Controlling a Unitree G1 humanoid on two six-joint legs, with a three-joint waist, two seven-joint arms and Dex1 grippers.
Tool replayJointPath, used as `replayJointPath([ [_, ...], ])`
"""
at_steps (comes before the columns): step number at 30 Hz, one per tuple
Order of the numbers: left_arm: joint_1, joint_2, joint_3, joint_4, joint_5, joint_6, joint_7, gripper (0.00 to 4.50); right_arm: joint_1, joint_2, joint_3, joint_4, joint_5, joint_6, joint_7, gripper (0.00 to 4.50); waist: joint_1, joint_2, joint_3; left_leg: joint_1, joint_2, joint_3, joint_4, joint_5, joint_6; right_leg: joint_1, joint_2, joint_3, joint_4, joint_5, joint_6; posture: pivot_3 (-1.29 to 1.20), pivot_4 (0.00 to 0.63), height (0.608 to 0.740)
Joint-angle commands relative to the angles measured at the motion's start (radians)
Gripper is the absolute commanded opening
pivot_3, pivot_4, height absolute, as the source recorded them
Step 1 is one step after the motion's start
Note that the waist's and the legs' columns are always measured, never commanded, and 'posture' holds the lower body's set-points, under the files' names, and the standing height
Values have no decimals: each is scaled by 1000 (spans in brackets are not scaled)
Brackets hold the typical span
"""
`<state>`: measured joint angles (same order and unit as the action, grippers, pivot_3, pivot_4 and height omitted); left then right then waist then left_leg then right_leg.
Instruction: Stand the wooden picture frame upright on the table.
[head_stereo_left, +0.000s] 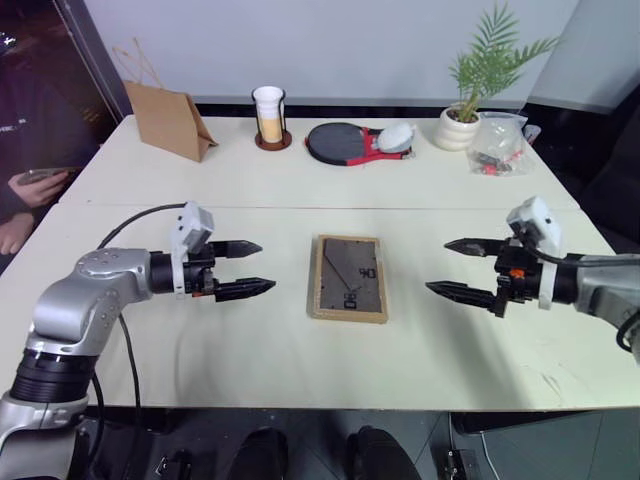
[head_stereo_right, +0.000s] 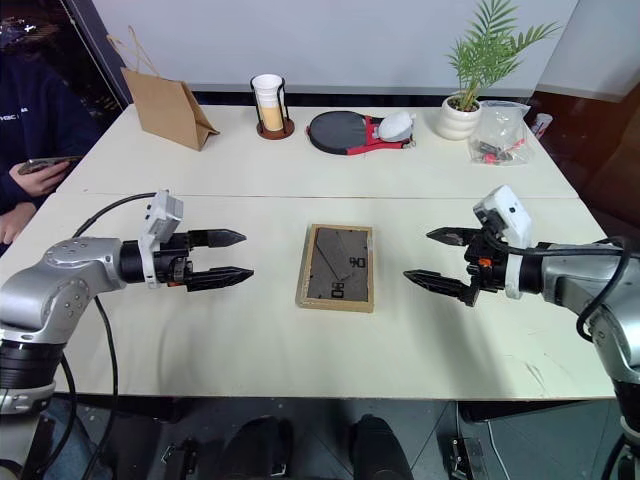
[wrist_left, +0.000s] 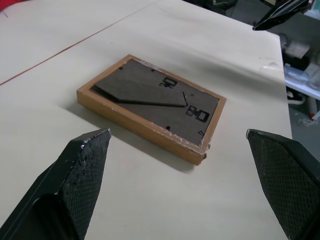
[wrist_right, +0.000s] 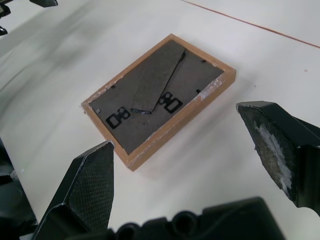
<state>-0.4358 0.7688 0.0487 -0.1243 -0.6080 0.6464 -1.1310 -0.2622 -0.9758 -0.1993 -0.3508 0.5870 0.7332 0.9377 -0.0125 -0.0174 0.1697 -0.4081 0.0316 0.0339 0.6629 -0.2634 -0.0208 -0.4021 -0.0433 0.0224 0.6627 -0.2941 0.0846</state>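
Note:
The wooden picture frame (head_stereo_left: 349, 278) lies flat, face down, in the middle of the cream table (head_stereo_left: 260, 360). Its dark grey-brown back with the stand folded flat faces up (wrist_left: 155, 97) (wrist_right: 157, 90). My left gripper (head_stereo_left: 258, 269) hovers to the frame's left, open and empty, its fingers pointing at the frame. On the other side my right gripper (head_stereo_left: 450, 268) hangs open and empty, fingers aimed at the frame. Both stand a short way off from it.
Along the far edge stand a brown paper bag (head_stereo_left: 166, 120), a cup in a dark holder (head_stereo_left: 270, 117), a black and red paddle with a pale object (head_stereo_left: 352, 141), a potted plant (head_stereo_left: 462, 122) and a plastic bag (head_stereo_left: 499, 143). A person sits at the left (head_stereo_left: 25, 150).

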Motion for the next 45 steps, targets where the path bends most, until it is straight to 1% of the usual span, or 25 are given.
replayJointPath([
  [1, -12, -16, -15, 8, 37, -53, 6, 4500, -19, 16, 15, 14, -36, -41, -18, 4454, 0, 0, 0, 0, 0, 0, 0, 0, 0, 0, 0, 0, 0, 0, 0, 0, 150, 740],
  [3, -11, -36, -39, 24, 65, -92, 1, 4500, -21, 41, 43, 31, -58, -65, -27, 4454, 1, 0, 0, 0, 0, 0, 0, 0, 0, 0, 0, 0, 0, 0, 0, 0, 150, 740],
  [4, -14, -48, -56, 38, 81, -110, -1, 4095, -29, 54, 57, 44, -68, -72, -34, 4070, 1, 0, 0, 0, 0, 0, 0, 0, 0, 0, 0, 0, 0, 0, 0, 0, 150, 740],
  [5, -17, -56, -66, 48, 91, -121, -4, 3937, -35, 63, 65, 54, -75, -75, -38, 3905, 1, 0, 0, 0, 0, 0, 0, 0, 0, 0, 0, 0, 0, 0, 0, 0, 150, 740],
  [6, -25, -73, -87, 68, 108, -139, -8, 3585, -50, 78, 83, 81, -95, -89, -47, 3537, 1, 0, 0, 0, 0, 0, 0, 0, 0, 0, 0, 0, 0, 0, 0, 0, 150, 740],
  [8, -49, -113, -123, 122, 143, -183, -14, 2587, -83, 106, 126, 143, -139, -131, -51, 2575, 0, 0, 0, 0, 0, 1, 1, 0, 0, 0, 0, 0, 1, 0, 0, 0, 150, 740],
  [9, -61, -131, -134, 150, 161, -209, -14, 2019, -95, 116, 143, 169, -157, -149, -50, 2025, 1, 0, 0, 0, 0, 1, 1, 0, 0, -1, 0, 0, 1, 0, 0, 0, 150, 740],
  [10, -69, -141, -139, 170, 174, -227, -16, 1558, -103, 123, 153, 185, -168, -160, -47, 1567, 1, 0, 0, 0, -1, 2, 1, 0, 0, -1, 0, 0, 1, 0, 0, 0, 150, 740],
  [12, -102, -173, -160, 240, 207, -271, -22, 413, -121, 138, 198, 244, -219, -216, -32, 450, 1, 0, 0, 0, 0, 2, 1, 0, 0, -1, 1, 0, 1, 0, 0, 0, 150, 740],
  [13, -119, -190, -172, 277, 226, -295, -23, 19, -130, 147, 217, 273, -240, -242, -25, 30, 1, 0, 0, 0, -1, 2, 1, 0, 0, -1, 1, 0, 1, 0, 0, 0, 150, 740],
  [19, -196, -291, -238, 484, 357, -419, 23, 19, -206, 225, 307, 445, -357, -366, -27, 30, -2, 0, 0, -1, -1, 2, 1, 0, 0, -2, 1, 1, 1, 0, 0, 0, 150, 740],
  [23, -213, -351, -270, 569, 444, -480, 89, 19, -245, 298, 351, 536, -427, -423, -60, 30, -1, 0, 0, -1, -1, 3, 1, 0, 0, -3, 1, 1, 2, 0, 0, 0, 150, 740],
  [26, -204, -377, -290, 602, 494, -519, 124, 19, -247, 337, 375, 555, -460, -435, -68, 30, 0, 0, 0, -1, -1, 3, 1, 0, 0, -3, 2, 1, 2, 0, 0, 0, 150, 740],
  [31, -137, -377, -298, 472, 465, -433, 80, 19, -196, 369, 395, 453, -442, -380, -43, 30, -1, 1, -1, -1, 0, 3, 1, 0, 0, -3, 0, 1, 2, 0, 0, 0, 150, 740],
  [35, -66, -323, -305, 322, 436, -340, 24, 19, -144, 372, 403, 355, -432, -328, -33, 30, -3, 1, -1, 0, 0, 2, 1, 0, 0, -3, 1, 1, 2, 0, 0, 0, 150, 740],
  [39, -19, -283, -300, 234, 426, -293, 11, 19, -112, 377, 400, 288, -434, -289, -42, 30, -3, 1, -1, 0, 1, 2, 0, 0, 0, -2, 1, 1, 2, 0, 0, 0, 150, 740],
  [42, 5, -254, -302, 212, 442, -293, 9, 19, -96, 374, 401, 267, -449, -281, -53, 30, -3, 1, -1, 0, 0, 2, 1, 0, 0, -2, 1, 1, 2, 0, 0, 0, 150, 740],
  [45, 4, -238, -290, 247, 460, -309, 31, 19, -90, 350, 390, 270, -476, -283, -73, 30, -1, 1, -1, 0, 0, 2, 1, 0, 0, -2, 1, 1, 2, 0, 0, 0, 150, 740],
])
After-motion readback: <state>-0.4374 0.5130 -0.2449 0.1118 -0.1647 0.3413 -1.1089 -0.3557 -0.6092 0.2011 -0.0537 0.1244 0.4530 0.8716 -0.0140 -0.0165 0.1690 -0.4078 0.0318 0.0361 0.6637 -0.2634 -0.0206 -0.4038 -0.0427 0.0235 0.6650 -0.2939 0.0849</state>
